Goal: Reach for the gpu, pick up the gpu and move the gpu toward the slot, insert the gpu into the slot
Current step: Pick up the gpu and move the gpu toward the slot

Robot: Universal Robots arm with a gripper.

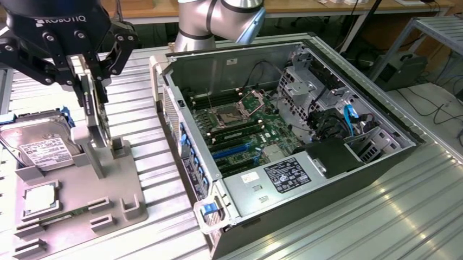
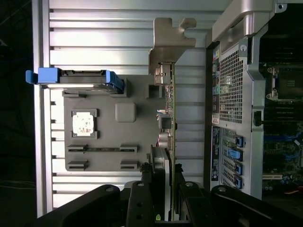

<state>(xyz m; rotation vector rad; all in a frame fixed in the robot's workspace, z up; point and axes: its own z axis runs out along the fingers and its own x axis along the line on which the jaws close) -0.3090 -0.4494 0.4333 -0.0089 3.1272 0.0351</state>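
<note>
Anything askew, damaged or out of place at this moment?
Nothing stands out. The gpu hangs upright above the gray holder, with the tool over its top edge. The drive and chip sit squarely in their seats.

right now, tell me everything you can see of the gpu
The gpu is a thin, flat, dark circuit card with a bent silver bracket at one end. It is held in the air above the grey holder, outside the computer case, with the gripper shut on its upper edge.
</note>
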